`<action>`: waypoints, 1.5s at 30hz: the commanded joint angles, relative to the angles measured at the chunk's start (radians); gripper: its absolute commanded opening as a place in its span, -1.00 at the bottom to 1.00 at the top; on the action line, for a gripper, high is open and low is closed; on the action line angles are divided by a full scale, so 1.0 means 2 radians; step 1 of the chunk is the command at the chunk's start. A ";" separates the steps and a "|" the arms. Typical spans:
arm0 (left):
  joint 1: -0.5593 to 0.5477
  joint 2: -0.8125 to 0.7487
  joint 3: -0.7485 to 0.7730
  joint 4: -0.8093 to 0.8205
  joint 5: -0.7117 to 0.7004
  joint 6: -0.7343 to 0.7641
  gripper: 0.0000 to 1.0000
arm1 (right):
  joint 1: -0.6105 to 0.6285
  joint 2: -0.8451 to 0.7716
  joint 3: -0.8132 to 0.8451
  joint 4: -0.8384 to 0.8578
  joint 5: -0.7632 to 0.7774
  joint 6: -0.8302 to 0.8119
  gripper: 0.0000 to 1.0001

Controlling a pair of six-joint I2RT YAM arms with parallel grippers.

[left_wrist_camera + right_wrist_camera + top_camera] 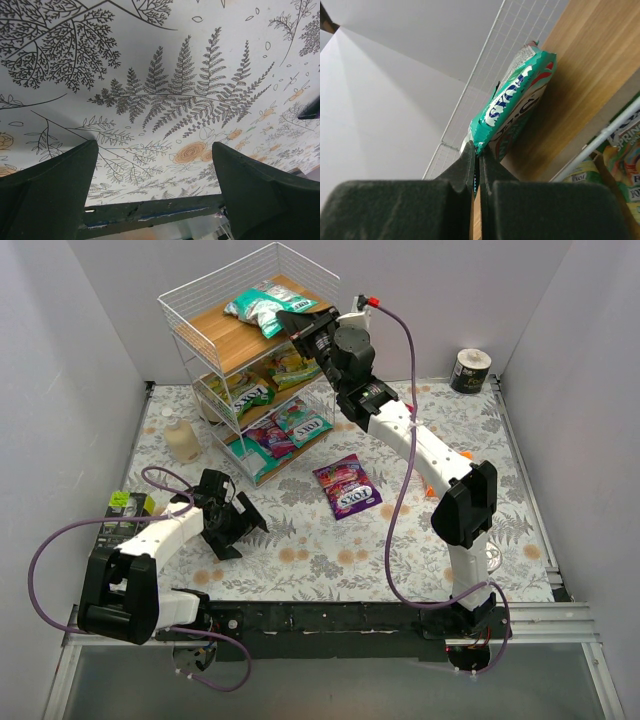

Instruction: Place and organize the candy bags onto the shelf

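The shelf (225, 335) is a white wire rack with three wooden tiers at the back left. My right gripper (292, 322) reaches over its top tier and is shut on the edge of a teal-white candy bag (262, 308). In the right wrist view the gripper (479, 152) pinches that bag (515, 107), which lies on the wooden tier (590, 75). Yellow-green bags (247, 395) lie on the middle tier. Purple and teal-white bags (300, 423) lie on the bottom tier. One purple bag (347, 487) lies on the table. My left gripper (235, 525) is open and empty; its wrist view shows the gripper (155, 185) over bare cloth.
A cream bottle (182, 438) stands left of the shelf. A dark can-like roll (470, 370) stands at the back right corner. A green-and-black box (125, 503) sits at the left edge. The floral tablecloth (165, 65) is walled on three sides.
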 commanded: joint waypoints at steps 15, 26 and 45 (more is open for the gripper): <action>-0.001 -0.014 0.012 -0.003 -0.011 0.009 0.96 | -0.004 -0.006 0.036 -0.038 0.096 -0.015 -0.97; -0.001 -0.020 0.013 -0.003 -0.010 0.009 0.96 | -0.011 -0.050 0.003 -0.048 0.049 -0.048 0.23; -0.001 -0.032 0.023 -0.003 0.003 0.028 0.96 | -0.023 -0.280 -0.246 -0.229 0.078 -0.164 0.97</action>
